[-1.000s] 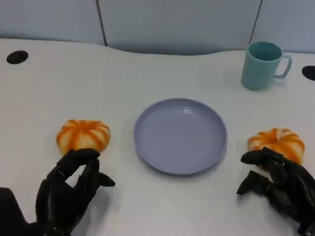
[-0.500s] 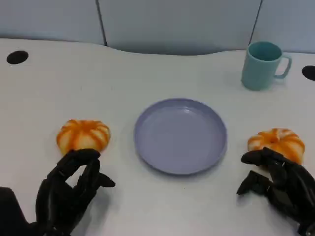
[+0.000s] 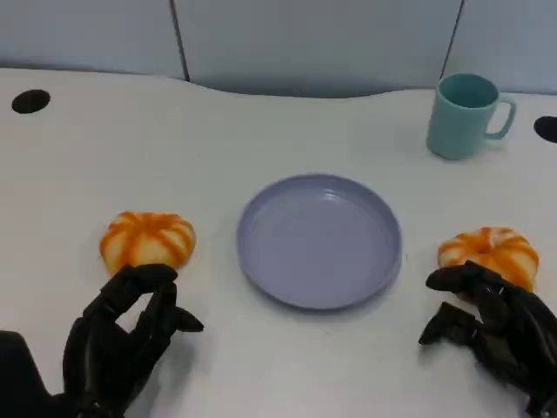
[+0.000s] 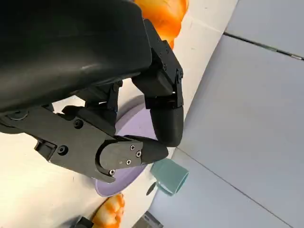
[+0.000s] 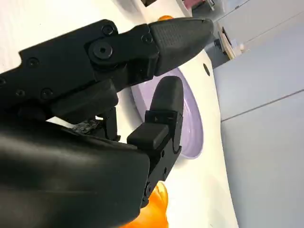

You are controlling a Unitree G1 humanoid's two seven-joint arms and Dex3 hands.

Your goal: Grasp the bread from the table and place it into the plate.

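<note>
Head view, left hand (image 3: pixel 122 335) empty, fingers mostly closed, right hand (image 3: pixel 492 326) likewise, beside bread (image 3: pixel 489 252)

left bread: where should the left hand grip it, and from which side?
Probably from above, fingers on opposite flanks of the left bread. It is a low round dome lying flat on the table, so only its sides offer hold. The left hand sits just in front, mostly closed.

Right bread (image 3: pixel 489 251) near edge hidden behind right hand (image 3: pixel 496 326).

Bare white worktop (image 3: pixel 261 122) lies around the round lilac plate (image 3: pixel 319 239); a teal mug (image 3: pixel 464 115) stands well behind it.
</note>
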